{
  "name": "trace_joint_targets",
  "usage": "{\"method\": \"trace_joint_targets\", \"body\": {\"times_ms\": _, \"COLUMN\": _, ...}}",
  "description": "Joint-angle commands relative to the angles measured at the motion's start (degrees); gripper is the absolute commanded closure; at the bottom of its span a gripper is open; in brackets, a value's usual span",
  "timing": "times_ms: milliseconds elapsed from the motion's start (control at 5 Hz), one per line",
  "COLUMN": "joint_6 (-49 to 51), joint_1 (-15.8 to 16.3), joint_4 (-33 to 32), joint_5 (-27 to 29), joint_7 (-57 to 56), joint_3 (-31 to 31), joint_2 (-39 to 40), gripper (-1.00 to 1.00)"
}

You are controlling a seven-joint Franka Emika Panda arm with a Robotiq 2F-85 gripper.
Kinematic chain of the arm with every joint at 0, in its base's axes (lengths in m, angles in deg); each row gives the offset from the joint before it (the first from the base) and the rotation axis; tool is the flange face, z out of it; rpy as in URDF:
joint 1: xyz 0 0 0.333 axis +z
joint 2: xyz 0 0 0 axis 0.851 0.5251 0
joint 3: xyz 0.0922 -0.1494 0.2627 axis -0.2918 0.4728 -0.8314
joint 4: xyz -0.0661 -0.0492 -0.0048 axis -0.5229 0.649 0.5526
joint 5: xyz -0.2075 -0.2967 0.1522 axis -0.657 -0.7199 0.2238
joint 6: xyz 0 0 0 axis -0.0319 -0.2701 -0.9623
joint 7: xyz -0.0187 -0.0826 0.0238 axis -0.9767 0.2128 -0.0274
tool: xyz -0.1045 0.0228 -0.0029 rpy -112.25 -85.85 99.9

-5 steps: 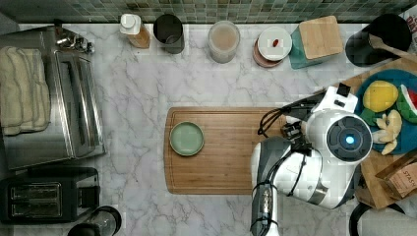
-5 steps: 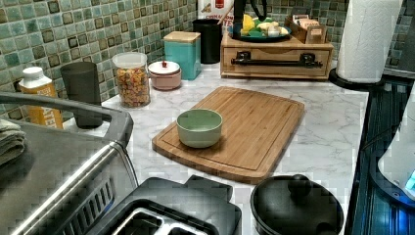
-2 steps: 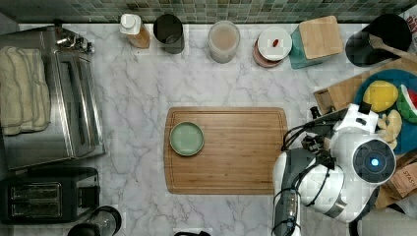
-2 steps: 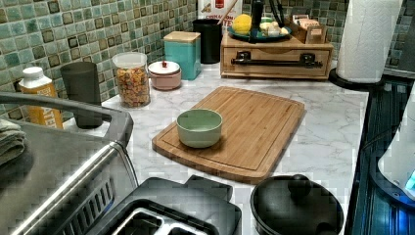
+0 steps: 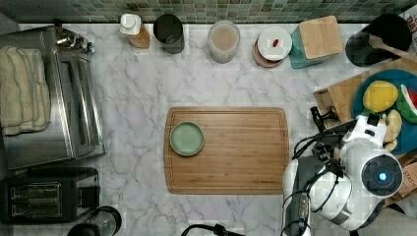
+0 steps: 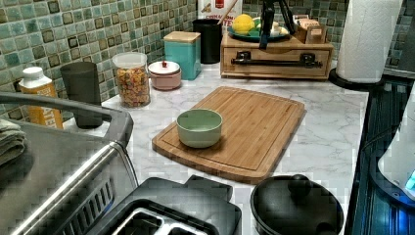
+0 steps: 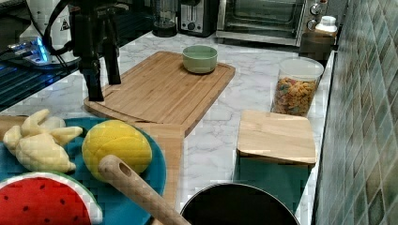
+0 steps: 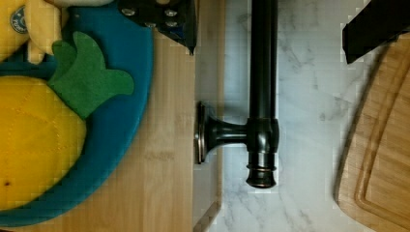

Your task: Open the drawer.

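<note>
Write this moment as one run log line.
phase: approach | gripper: open, above handle | drawer: closed | contact: none

"stash" reads on a small box at the top view's right edge; part of "cinnam" shows on a carton in the left view.
</note>
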Motion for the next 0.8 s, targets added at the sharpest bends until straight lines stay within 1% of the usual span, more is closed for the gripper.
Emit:
{"method": "trace_joint_targets", "body": {"times_ms": 200, "joint_6": -1.1, "joint_1": -1.4, "joint_4": -4.4, "joint_5": 2.8, "joint_7": -0.7, "joint_3": 1.0, "joint_2": -0.3, "gripper": -1.0}}
{"method": "trace_joint_targets", "body": {"times_ms": 400, "joint_6": -2.4, "joint_1": -1.5, "joint_4": -3.3, "joint_5": 3.8, "joint_7": -2.8, "joint_3": 1.1, "joint_2": 2.0, "gripper": -1.0}}
{"method": "trace_joint_targets", "body": {"times_ms": 600, "joint_6": -5.9, "joint_1": -2.5, "joint_4": -2.8, "joint_5": 8.0, "joint_7": -7.7, "joint_3": 0.8, "joint_2": 5.2, "gripper": -1.0}}
{"method": "trace_joint_targets", "body": {"times_ms": 800, "joint_6": -7.5, "joint_1": -2.9, "joint_4": -3.0, "joint_5": 6.3, "joint_7": -5.8, "joint_3": 0.8, "joint_2": 7.1, "gripper": -1.0}}
